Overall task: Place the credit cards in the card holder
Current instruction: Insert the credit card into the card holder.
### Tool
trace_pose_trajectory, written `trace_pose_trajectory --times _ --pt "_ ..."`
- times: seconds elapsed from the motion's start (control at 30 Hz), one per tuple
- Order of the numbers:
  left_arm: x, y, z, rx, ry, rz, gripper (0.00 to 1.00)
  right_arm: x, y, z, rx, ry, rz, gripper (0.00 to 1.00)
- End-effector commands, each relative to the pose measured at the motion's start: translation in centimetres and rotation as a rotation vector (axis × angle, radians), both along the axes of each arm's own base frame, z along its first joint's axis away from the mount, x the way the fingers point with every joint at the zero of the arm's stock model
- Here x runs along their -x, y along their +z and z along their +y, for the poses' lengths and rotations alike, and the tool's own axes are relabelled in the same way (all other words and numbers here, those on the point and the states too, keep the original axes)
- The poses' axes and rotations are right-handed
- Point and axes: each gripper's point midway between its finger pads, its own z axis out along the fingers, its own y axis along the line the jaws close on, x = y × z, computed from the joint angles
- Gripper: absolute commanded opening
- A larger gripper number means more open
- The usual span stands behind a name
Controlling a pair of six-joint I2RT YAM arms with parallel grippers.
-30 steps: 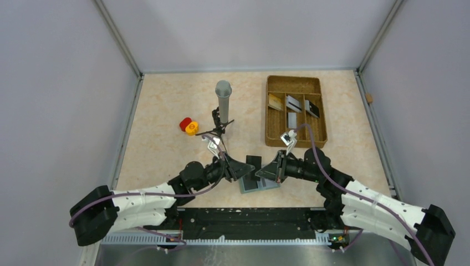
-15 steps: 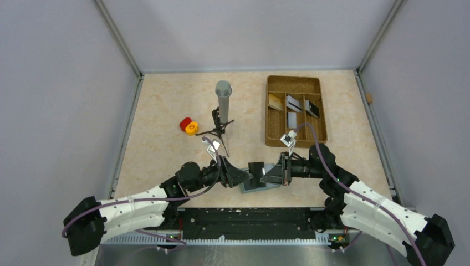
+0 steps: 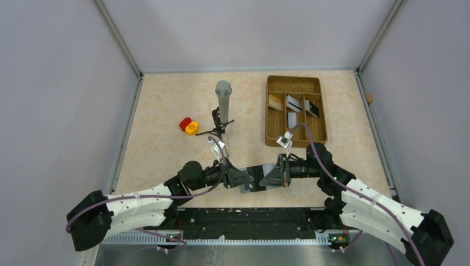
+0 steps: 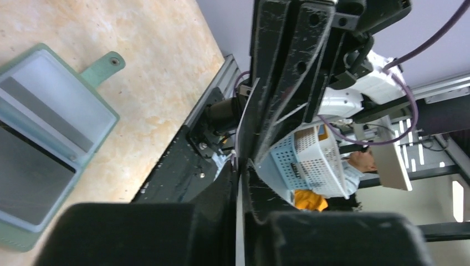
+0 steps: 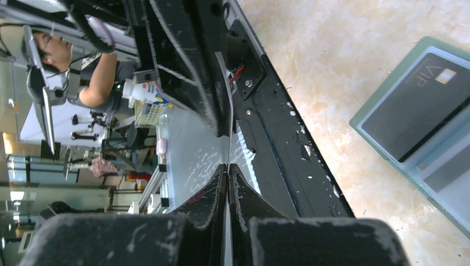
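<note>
The left gripper (image 3: 249, 178) has opened and re-clamped on the card (image 3: 256, 170), which the right gripper (image 3: 265, 176) also pinches, just above the open wallet (image 4: 66, 100); likely a regrip before slotting.

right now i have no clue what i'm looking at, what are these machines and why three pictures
Two robot arms stand at the near edge of a table. The wide picture looks down from above; the other two come from a camera on each wrist. The left gripper and right gripper are close together above an open card holder, apparently both pinching one thin card. Farther back lie a brown tray with more cards, a grey microphone on a stand, and small red and yellow objects.
</note>
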Motion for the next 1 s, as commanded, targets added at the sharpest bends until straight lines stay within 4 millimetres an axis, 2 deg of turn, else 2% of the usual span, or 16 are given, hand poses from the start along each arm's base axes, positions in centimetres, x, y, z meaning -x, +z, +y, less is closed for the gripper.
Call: trace_pose_trajectory --times 0.0,0.07,0.1,0.17,0.2,0.27,0.37,0.43,0.63,0.77,0.97 --pt "0.2 1.8 -0.4 0.07 -0.023 -0.02 0.0 -1.3 1.5 0.2 -0.014 -0.051 -0.063 0.0" --pt "-0.2 1.1 -0.2 0.056 0.002 -0.003 0.0 -2.9 0.4 -0.4 0.069 -0.147 -0.056 0.04" --pt "-0.6 0.5 -0.1 0.036 0.026 0.012 0.0 -3.9 -0.6 -1.0 0.133 -0.211 -0.048 0.16" --pt "-1.7 -1.6 0.2 -0.046 0.096 0.07 0.0 -6.1 -2.8 -3.3 0.297 -0.377 -0.019 0.51" --pt "-2.2 -2.9 0.4 -0.099 0.128 0.098 0.0 -7.1 -3.9 -4.9 0.394 -0.469 -0.007 0.65" --pt "-2.7 -4.8 0.3 -0.19 0.153 0.143 0.0 -7.9 -6.1 -8.5 0.595 -0.605 0.017 0.71" --pt "-2.8 -6.1 -0.7 -0.221 0.137 0.211 0.0 -8.7 -8.1 -12.3 0.804 -0.736 0.024 0.72" --pt "-2.7 -6.5 -1.5 -0.202 0.116 0.237 0.0 -8.9 -9.0 -13.3 0.872 -0.764 0.024 0.7" --pt "-3.5 -8.2 -2.6 -0.239 0.122 0.281 0.0 -9.8 -10.4 -13.2 0.895 -0.767 -0.003 0.56" --pt "-4.0 -8.9 -2.3 -0.263 0.153 0.295 0.0 -10.2 -11.1 -12.1 0.883 -0.706 -0.031 0.53" --pt "-4.5 -9.3 -2.0 -0.269 0.148 0.317 0.0 -10.9 -11.9 -10.5 0.865 -0.644 -0.053 0.42"
